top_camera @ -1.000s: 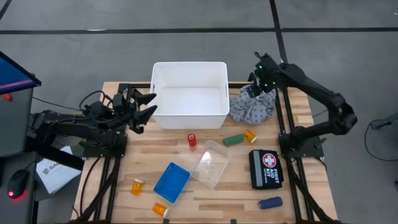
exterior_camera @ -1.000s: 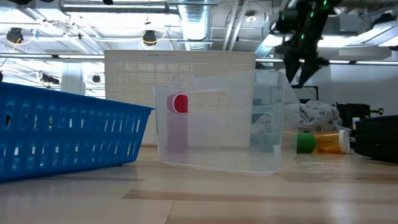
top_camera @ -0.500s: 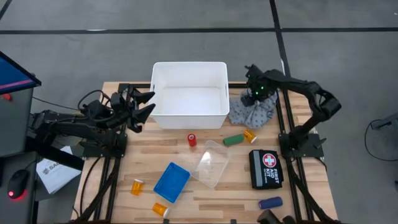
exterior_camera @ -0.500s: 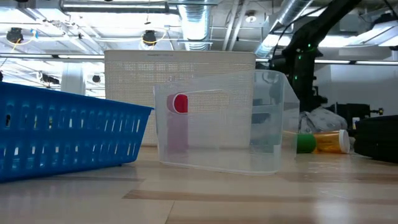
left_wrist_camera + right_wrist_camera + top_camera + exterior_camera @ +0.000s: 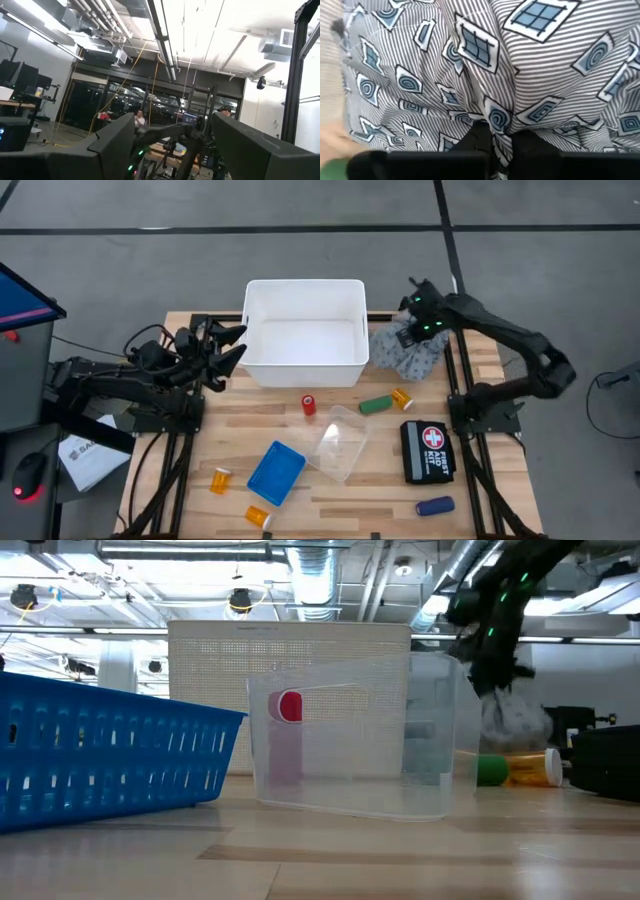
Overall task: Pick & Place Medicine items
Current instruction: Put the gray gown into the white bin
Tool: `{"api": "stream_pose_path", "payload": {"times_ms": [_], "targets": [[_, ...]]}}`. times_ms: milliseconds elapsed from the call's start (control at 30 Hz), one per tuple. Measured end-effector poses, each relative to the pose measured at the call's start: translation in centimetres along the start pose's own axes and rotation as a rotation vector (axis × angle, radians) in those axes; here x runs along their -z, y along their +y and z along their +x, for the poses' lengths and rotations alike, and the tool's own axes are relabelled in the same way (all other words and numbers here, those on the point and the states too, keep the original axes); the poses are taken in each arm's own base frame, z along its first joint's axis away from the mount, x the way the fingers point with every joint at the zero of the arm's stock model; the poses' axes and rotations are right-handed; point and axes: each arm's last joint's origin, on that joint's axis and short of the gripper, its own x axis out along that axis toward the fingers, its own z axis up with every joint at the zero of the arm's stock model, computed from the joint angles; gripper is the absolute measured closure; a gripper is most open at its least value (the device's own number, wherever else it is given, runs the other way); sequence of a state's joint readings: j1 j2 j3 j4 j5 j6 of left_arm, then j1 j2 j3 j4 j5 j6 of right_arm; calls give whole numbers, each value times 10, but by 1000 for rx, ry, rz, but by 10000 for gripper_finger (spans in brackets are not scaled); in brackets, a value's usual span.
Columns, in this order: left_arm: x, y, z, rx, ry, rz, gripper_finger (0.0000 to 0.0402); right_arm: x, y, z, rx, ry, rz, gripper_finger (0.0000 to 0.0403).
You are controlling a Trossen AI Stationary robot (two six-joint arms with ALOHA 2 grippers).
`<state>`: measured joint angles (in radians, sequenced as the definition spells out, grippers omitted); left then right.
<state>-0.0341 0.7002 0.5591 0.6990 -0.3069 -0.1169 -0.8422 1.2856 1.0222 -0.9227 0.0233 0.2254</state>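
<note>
The grey patterned cloth bundle [image 5: 403, 355] [image 5: 515, 725] sits at the table's far right, beside the white bin [image 5: 305, 283]. My right gripper [image 5: 418, 330] [image 5: 495, 145] is above it and shut on its cloth. My left gripper [image 5: 232, 346] [image 5: 172, 145] hovers open at the bin's left side, holding nothing. On the table lie a red cylinder [image 5: 309, 404], a green cylinder [image 5: 375, 405], a dark-blue cylinder [image 5: 435, 506] and orange pill bottles [image 5: 402, 397] [image 5: 220, 479] [image 5: 258, 517]. My right gripper pinches a raised fold of cloth [image 5: 495, 125] at the bundle's top between its two fingers [image 5: 475, 142]. The fingers come from above and point down. The bundle is below them. The green cylinder and a bottle hide its underside in the low view, so I cannot tell whether it touches the table.
A clear plastic container [image 5: 338, 442] and a blue basket [image 5: 276, 472] lie at mid table. A black first-aid pouch [image 5: 428, 451] lies near the right edge. The white bin stands at the far middle, between the two arms.
My right gripper has come down onto the bundle's top and shut on the cloth. In the low view the bundle's top now stands higher than before.
</note>
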Motion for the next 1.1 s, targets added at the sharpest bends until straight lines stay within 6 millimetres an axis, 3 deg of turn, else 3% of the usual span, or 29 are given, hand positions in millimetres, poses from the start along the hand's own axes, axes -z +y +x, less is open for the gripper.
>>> {"api": "stream_pose_path", "payload": {"times_ms": [233, 333, 500, 600, 867, 1100], "targets": [[0, 0, 0, 0, 1, 5, 142, 24, 0, -107, -47, -327, 100, 389], [0, 0, 0, 1, -4, 3, 142, 35, 1, -152, -145, -498, 142, 389], [-3, 0, 0, 3, -27, 2, 142, 38, 19, -199, -437, -708, 129, 389], [-6, -1, 0, 6, -57, 22, 142, 22, 45, -196, -539, -707, 94, 389], [-13, -1, -1, 10, -130, 51, 142, -42, 145, -154, -612, -637, -31, 389], [-18, -2, -2, 11, -178, 56, 142, -98, 186, -124, -516, -575, -77, 389]]}}
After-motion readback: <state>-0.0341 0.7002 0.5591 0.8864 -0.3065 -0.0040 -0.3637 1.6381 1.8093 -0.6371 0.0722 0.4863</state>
